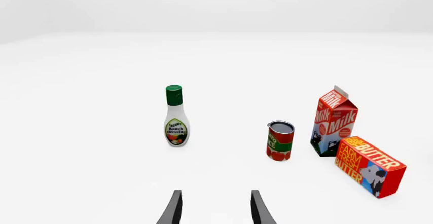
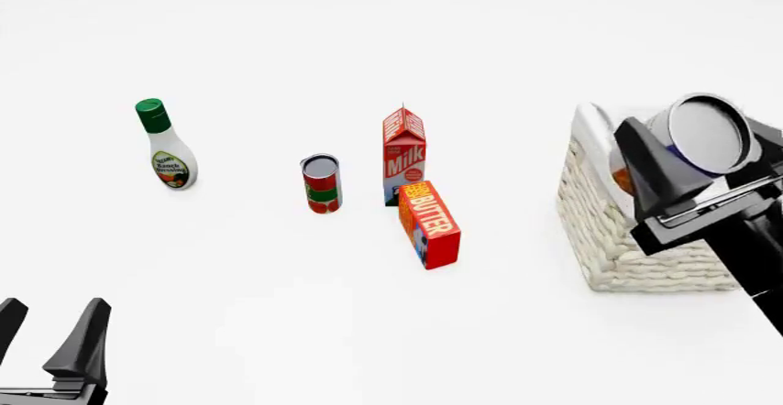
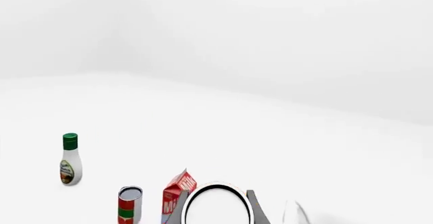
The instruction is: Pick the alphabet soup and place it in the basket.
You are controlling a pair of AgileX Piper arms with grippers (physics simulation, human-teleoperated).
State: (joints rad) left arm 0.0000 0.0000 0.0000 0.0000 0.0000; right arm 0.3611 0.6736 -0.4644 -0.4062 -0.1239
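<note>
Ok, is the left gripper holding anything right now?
No. In the front view the left gripper sits low near the table's front edge with its fingers apart and nothing between them.

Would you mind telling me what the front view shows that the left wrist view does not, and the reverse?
Only the front view shows the basket, with the right gripper above it holding the alphabet soup, plus the left gripper seen from outside. The left wrist view adds no object of its own; it only gives a closer look past the left gripper's open fingertips. Both show the ranch dressing bottle, the red-and-green can, the milk carton and the butter box on the white table.
</note>
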